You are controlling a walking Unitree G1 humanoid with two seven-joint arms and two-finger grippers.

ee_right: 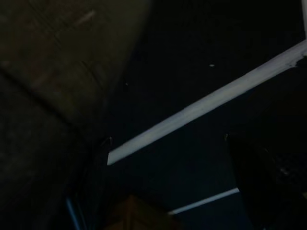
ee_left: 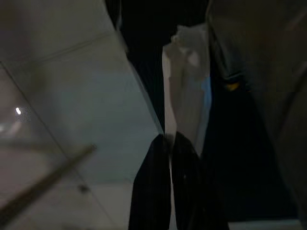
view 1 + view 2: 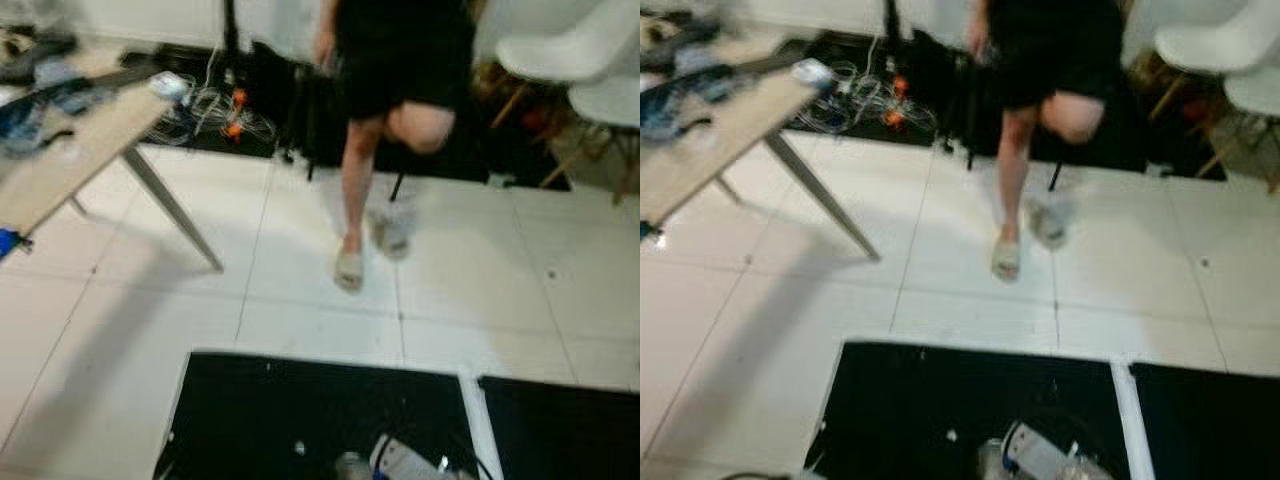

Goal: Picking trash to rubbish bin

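Left wrist view: left gripper [image 2: 171,143] jaws pinch white crumpled trash [image 2: 187,96].

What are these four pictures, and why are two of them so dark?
They come from a walking robot that picks up trash. The two bright pictures are its two eyes, looking forward and down at a white tiled floor. There you see a person's legs, a wooden table with blue things on it, tangled cables, white chairs and black mats near the robot's feet. The dark pictures come from little cameras on its wrists. In the left wrist one, the left hand has its two black fingers shut on a piece of white crumpled trash. The right wrist picture shows dark mat with a white stripe; that arm seems idle.
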